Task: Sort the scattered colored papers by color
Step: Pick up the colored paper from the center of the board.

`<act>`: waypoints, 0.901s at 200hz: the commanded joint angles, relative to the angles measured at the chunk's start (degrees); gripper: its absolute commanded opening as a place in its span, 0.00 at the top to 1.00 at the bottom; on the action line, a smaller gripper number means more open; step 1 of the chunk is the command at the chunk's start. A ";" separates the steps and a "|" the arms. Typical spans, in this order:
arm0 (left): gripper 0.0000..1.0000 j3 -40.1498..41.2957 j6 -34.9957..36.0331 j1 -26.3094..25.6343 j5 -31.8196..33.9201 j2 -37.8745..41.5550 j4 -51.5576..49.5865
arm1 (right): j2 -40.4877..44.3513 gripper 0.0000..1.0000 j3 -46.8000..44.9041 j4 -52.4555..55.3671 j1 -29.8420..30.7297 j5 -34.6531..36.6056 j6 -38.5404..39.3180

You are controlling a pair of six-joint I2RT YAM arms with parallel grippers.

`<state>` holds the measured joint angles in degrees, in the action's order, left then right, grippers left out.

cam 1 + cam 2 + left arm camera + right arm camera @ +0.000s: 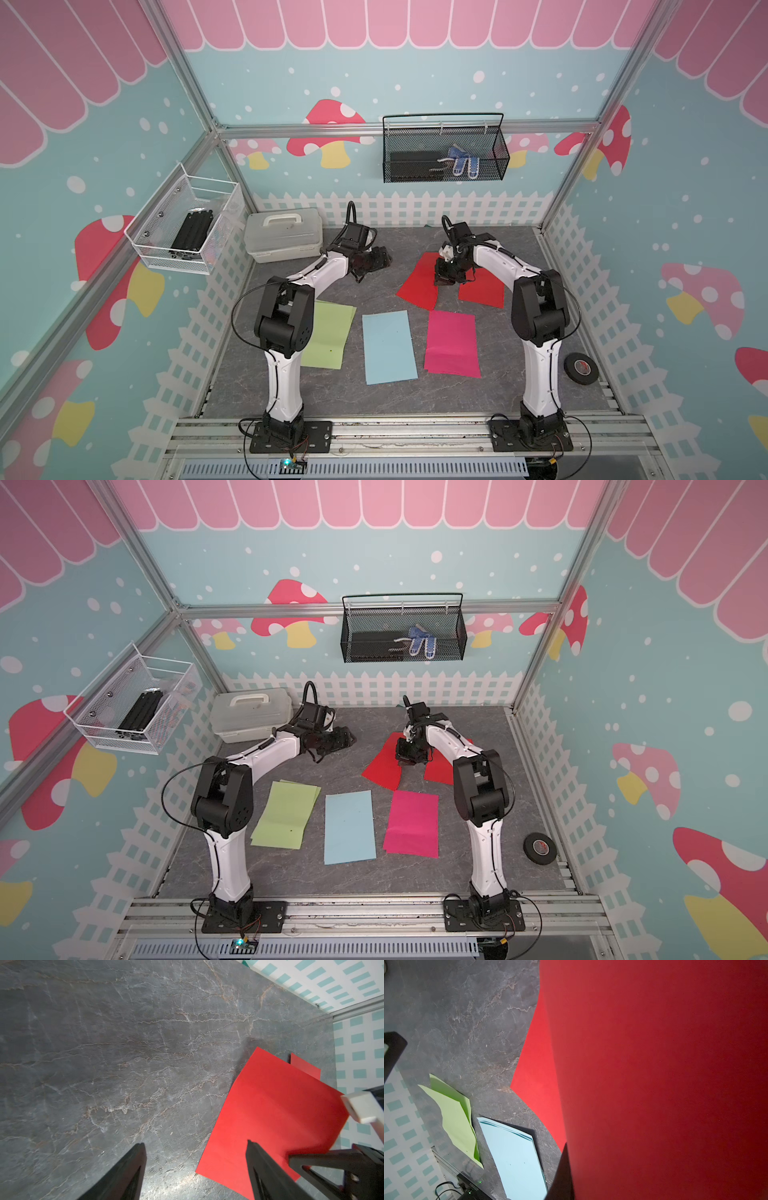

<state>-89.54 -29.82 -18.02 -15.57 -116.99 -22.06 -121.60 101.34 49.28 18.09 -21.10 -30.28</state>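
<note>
Right wrist view: red sheet (654, 1064) fills most of the frame and bows up off the table. My right gripper (445, 279) is pinched tight on its edge. My left gripper (195, 1142) hangs with jaws spread and nothing between them, over bare table just beside that sheet's corner.

In a top view the held sheet sits right of centre. A second red sheet (484, 293) lies just to its right, partly under my arm. Across the lower middle run the green stack (328, 332), blue stack (388, 347) and magenta stack (452, 343), each apart.

Step, as I judge it: gathering the reds, the last colour unsorted. Next move calls for carrying the held sheet onto its twin, low and slow, because thin paper flops.

Surface: grey stone-look table (415, 399), flat. Room: mushroom-print walls, white lidded box (284, 241) upper left of the table, tape roll (580, 368) lower right.
</note>
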 commanded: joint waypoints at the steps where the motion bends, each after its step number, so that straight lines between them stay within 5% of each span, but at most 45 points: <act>1: 0.22 0.87 -0.67 0.40 -0.66 1.82 1.48 | 3.60 1.00 2.55 5.66 -0.38 3.00 4.67; 102: 0.22 2.55 -0.59 0.36 -0.60 1.86 1.77 | 3.77 1.00 8.92 14.16 -6.24 7.17 11.19; 180: 0.22 3.49 -0.23 0.53 -0.75 2.12 1.85 | 7.25 1.00 6.89 15.32 -13.08 -0.38 14.77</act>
<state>-86.85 -30.00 -18.00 -16.12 -116.88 -21.08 -117.71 108.77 62.04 7.51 -18.09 -18.41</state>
